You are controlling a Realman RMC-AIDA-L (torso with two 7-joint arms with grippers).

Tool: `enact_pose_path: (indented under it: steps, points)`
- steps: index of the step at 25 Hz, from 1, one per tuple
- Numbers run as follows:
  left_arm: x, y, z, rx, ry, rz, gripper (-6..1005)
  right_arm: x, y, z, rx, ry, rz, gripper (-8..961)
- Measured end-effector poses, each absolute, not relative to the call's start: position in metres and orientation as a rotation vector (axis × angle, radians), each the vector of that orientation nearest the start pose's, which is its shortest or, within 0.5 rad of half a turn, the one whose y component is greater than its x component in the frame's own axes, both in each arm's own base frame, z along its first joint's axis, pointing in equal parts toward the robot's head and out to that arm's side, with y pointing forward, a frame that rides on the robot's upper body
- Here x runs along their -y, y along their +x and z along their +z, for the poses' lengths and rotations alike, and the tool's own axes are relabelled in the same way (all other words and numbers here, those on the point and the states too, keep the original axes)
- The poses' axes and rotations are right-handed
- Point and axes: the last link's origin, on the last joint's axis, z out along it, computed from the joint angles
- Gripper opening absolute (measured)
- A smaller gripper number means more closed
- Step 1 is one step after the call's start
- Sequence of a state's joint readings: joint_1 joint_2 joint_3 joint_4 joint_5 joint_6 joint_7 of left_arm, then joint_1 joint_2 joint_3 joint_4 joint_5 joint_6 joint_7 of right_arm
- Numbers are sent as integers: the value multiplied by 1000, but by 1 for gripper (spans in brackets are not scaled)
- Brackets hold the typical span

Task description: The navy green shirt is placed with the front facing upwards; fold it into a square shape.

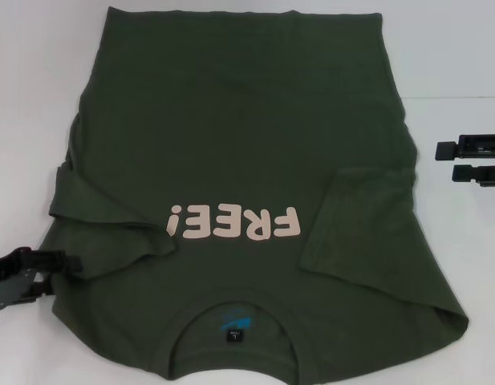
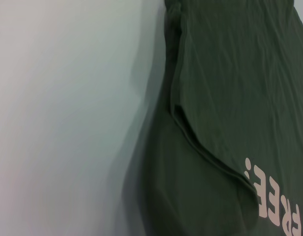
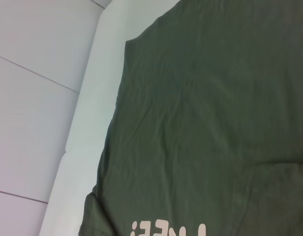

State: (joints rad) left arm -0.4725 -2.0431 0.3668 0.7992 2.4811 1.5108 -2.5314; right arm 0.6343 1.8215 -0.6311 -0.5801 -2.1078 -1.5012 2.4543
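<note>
Navy green shirt (image 1: 247, 152) spread front-up across white tabletop (image 1: 456, 72), collar nearest the robot, blue neck label (image 1: 231, 327) showing inside the neckline. Pale "FREE!" lettering (image 1: 223, 223) reads upside down in head view. Both sleeves folded inward over the chest: left sleeve (image 1: 95, 208) ends beside the lettering, right sleeve (image 1: 367, 224) lies on its other side. Left gripper (image 1: 22, 277) sits at the shirt's left edge by the shoulder, its jaws apart. Right gripper (image 1: 449, 162) off the shirt's right edge, over bare tabletop, jaws apart, holding nothing.
</note>
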Motion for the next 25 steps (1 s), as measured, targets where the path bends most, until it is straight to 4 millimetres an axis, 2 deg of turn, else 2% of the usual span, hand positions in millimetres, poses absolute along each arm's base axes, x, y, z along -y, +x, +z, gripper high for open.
enact_pose_path:
  steps: [12,20,25]
  points:
    - [-307,-356,55,-2622,2198,591,264,-371,290,99,-1878,-2198,617,745]
    - [-309,-350,58,-2554,2248,617,102,-344,304,104,-1910,-2288,511,745]
    - [-313,-346,62,-2516,2276,667,34,-329,319,105,-1955,-2280,327,745]
